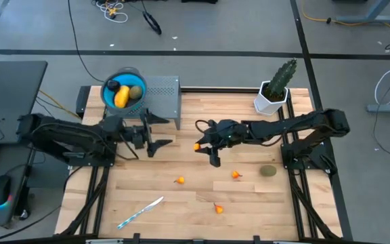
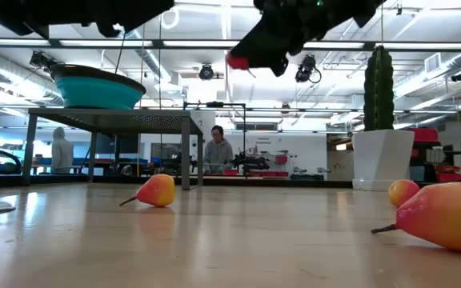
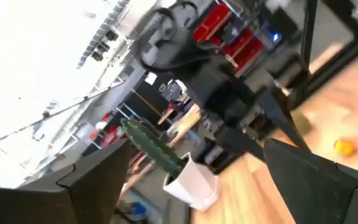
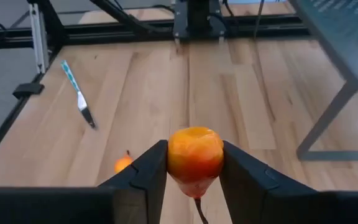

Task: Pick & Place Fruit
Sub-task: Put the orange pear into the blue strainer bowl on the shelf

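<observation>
While the right end effector (image 1: 202, 145) hung above the middle of the desk (image 1: 249, 203), its two fingers squeezed a small orange-red fruit (image 4: 194, 154), off the wood. The left end effector (image 1: 156, 131) stood wide with nothing in it, just beside the gray stand (image 1: 162, 95). On that stand sat a blue bowl (image 1: 107, 95) with a yellow fruit (image 1: 122, 96) inside.

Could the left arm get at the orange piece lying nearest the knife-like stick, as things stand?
Probably yes. The left tool is open and holds nothing, and that orange piece lies on bare table with nothing over it. The right tool, shut on another orange piece, hangs off to the side.
</observation>
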